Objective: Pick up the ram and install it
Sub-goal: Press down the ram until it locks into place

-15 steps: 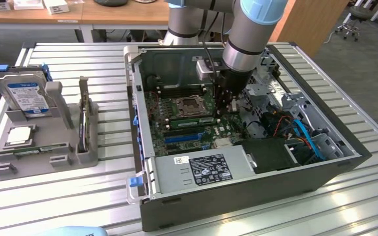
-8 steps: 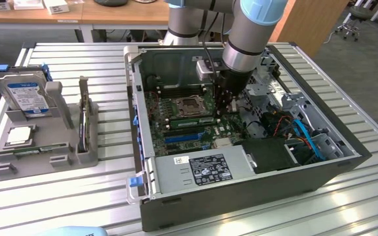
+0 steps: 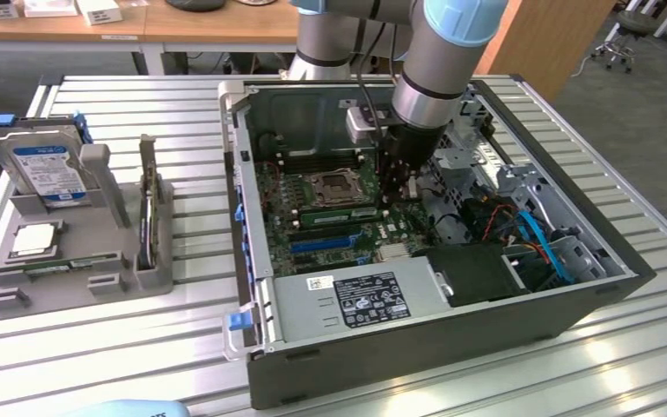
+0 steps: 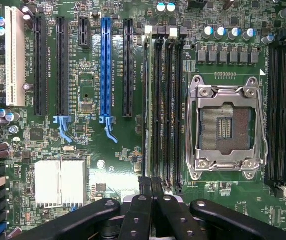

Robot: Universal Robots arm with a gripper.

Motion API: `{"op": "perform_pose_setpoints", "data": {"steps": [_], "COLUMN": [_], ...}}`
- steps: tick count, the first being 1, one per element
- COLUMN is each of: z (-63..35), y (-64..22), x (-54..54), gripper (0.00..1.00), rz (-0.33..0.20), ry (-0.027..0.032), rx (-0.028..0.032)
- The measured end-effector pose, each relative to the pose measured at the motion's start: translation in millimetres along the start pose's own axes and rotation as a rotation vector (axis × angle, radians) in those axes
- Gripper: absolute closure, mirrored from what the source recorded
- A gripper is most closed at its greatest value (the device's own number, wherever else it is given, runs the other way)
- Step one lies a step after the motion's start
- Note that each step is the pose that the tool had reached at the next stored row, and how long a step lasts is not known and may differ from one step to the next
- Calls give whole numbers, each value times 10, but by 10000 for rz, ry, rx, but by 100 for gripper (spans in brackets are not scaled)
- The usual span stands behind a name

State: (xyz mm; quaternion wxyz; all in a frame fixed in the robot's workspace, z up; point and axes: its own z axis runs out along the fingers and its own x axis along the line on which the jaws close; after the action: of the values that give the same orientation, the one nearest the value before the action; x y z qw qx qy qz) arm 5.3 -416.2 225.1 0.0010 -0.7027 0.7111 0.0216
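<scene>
Ram stands seated in motherboard slot beside the empty processor socket; gripper jaws pressed together above it

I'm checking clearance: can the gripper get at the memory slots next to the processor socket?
Likely yes: the shut gripper hangs directly over the memory slots in the open case, with no cable or part across them.
</scene>
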Motion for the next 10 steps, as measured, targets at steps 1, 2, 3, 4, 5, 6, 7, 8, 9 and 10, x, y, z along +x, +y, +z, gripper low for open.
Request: {"op": "perform_pose_setpoints", "data": {"steps": [1,2,3,4,5,6,7,8,9,10], "z": [1,5,8,9,9,8,9,9,10,13], "y": [0,0,0,-1,0,0,0,0,0,0], "x": [0,0,0,0,0,0,0,0,0,0], "gripper": [90,90,90,90,90,90,90,90,90,90], "rz": [0,0,0,0,0,0,0,0,0,0], "ry": [-2,-4,-4,-2,-2,-1,-1,-1,-1,-2], "rx": [0,1,2,2,1,1,0,0,0,1]}}
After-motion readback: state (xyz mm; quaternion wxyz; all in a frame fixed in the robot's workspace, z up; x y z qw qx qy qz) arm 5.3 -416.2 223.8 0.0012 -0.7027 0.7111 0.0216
